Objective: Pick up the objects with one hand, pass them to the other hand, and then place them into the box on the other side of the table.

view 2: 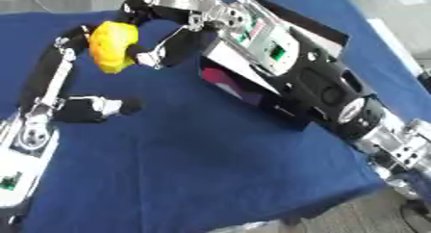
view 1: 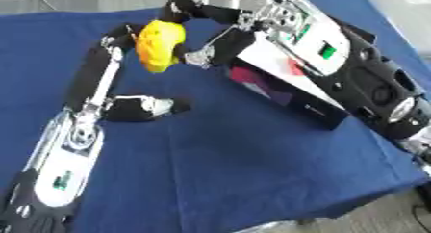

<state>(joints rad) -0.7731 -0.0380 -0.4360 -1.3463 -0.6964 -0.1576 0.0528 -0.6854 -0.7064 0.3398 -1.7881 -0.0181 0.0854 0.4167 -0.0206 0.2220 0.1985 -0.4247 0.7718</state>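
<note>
1. Both hands meet at the yellow object (view 1: pixel 160 44): the right hand (view 1: pixel 221 45) curls round it from above and from the side nearest the box (view 1: pixel 290 95), while the left hand (view 1: pixel 107 66) reaches up to its other side with long straight fingers that touch it or nearly touch it.
2. I judge that the task is in the middle, at the passing step; which hand gives and which receives I cannot tell.
3. The yellow object hangs in the air above the tablecloth (view 1: pixel 235 164), just beside the far end of the box and not inside it, so the placing is not yet done.
4. This object looks rounded, smooth and a little lumpy, maybe soft plastic or foam.
5. The box is dark with thin flat walls, like cardboard, and has a white inner face and something pink-red inside.
6. The tablecloth under the box is blue fabric with soft folds.
</note>
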